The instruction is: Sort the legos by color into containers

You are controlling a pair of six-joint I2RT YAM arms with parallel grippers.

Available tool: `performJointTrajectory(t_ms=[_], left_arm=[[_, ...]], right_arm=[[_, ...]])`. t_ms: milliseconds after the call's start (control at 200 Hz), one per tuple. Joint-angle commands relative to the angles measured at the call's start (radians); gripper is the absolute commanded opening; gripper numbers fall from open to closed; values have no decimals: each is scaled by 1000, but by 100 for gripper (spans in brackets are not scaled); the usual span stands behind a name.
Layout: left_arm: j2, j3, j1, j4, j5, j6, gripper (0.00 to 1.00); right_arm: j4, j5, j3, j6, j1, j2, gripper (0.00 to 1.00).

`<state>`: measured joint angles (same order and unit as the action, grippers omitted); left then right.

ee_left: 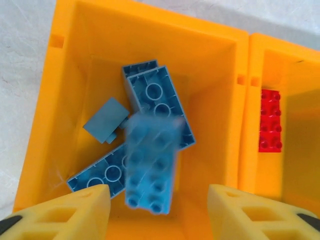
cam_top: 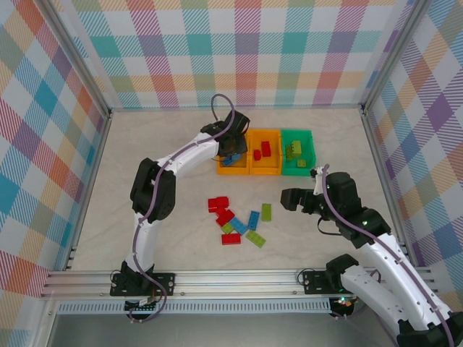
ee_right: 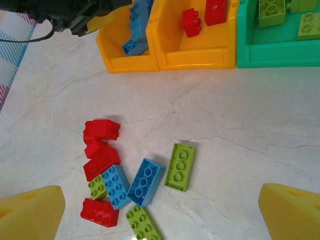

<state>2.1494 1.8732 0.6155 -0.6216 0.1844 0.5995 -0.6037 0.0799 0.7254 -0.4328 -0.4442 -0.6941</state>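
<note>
Three joined plastic bins: left orange bin (ee_left: 70,75) holds blue studded bricks (ee_left: 155,100), middle orange bin (ee_right: 195,55) red bricks (ee_right: 191,22), green bin (ee_right: 280,57) lime bricks (ee_right: 271,11). Left fingers (ee_left: 70,212) spread above the blue ones, clamping nothing; right fingers (ee_right: 30,212) spread over mixed loose bricks (ee_right: 145,182) on the worktop (ee_right: 240,110).

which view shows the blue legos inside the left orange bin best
Left wrist: it looks straight down into the left orange bin, with the blue legos piled there, one blurred. Top external has the left arm over them, a blue sliver visible. Right wrist catches one from the side.
</note>
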Motion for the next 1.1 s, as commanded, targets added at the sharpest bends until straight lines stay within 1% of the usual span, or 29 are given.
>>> performJointTrajectory(t_ms=[0, 75, 140, 275, 355, 440, 570, 660, 740, 815, 870, 950, 965, 1020, 1095], left_arm=[[-88, 25, 4, 23, -5, -24, 56], [-161, -37, 7, 54, -14, -27, 56], [-268, -135, 13, 114, -20, -50, 56], [-523, -347, 31, 198, -12, -185, 56], [-675, -460, 32, 210, -25, -310, 55], [-833, -578, 33, 211, -61, -468, 53], [-1067, -750, 33, 203, -109, -703, 54], [-1213, -867, 33, 193, -141, -863, 56], [-1327, -959, 35, 175, -211, -982, 60], [-1436, -1054, 34, 157, -311, -1104, 65], [-1515, -1122, 34, 144, -349, -1169, 74], [-1623, -1233, 35, 146, -358, -1263, 88], [-1642, -1257, 34, 154, -353, -1283, 89], [-1706, -1337, 33, 190, -321, -1340, 100], [-1770, -1370, 33, 195, -334, -1392, 100]], right_arm=[[10, 2, 26, -12, 4, -3, 100], [21, 11, 28, -12, 4, -20, 100], [28, 22, 31, -12, 4, -35, 100], [46, 87, 40, -12, 1, -87, 100], [66, 119, 48, -11, -16, -134, 100], [94, 121, 71, -4, -68, -207, 98], [118, 62, 161, -1, -209, -389, 98], [146, 27, 233, -41, -289, -533, 98], [173, -15, 289, -118, -344, -656, 98], [183, -45, 348, -175, -388, -768, 97], [171, -77, 399, -215, -415, -851, 98], [141, -95, 483, -245, -442, -963, 100], [134, -99, 500, -248, -447, -987, 100], [109, -110, 561, -255, -461, -1059, 100], [86, -118, 627, -249, -473, -1143, 97]])
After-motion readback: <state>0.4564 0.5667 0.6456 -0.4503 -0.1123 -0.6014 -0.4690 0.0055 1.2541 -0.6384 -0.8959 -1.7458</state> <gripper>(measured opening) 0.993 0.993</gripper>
